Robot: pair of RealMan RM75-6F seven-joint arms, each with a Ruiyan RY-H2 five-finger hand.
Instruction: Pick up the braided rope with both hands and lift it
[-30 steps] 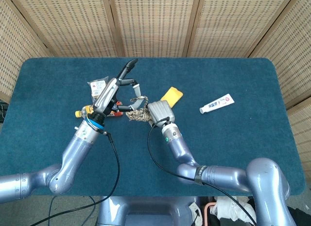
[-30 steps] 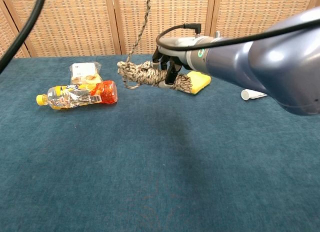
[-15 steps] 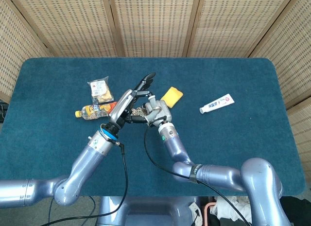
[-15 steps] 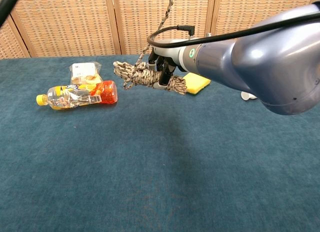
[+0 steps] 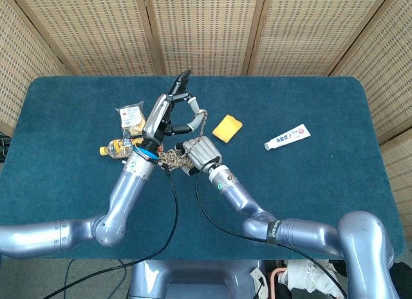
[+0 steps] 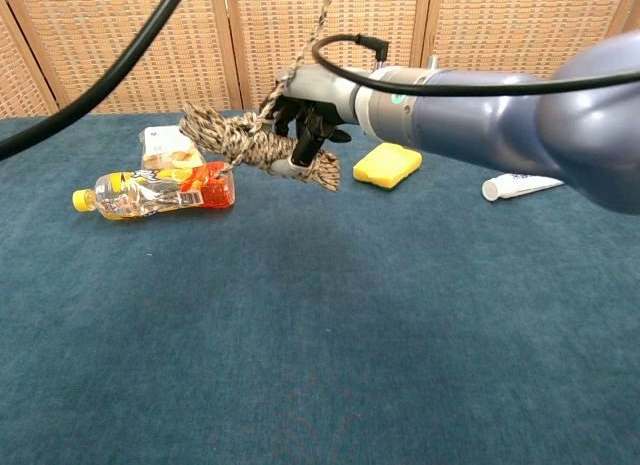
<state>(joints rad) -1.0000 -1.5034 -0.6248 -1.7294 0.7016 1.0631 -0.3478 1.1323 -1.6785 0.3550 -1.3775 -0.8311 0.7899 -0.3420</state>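
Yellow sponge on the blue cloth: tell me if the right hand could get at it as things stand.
Probably not yet. The right hand grips the braided rope; the yellow sponge lies uncovered just beside it.

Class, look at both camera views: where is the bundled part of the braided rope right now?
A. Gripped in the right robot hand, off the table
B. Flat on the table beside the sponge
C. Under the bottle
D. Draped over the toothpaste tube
A: in the chest view the right robot hand grips the braided rope bundle clear above the table.

rope (image 6: 245,145) tan-brown braided | sponge (image 6: 387,164) yellow | table (image 6: 350,335) dark blue
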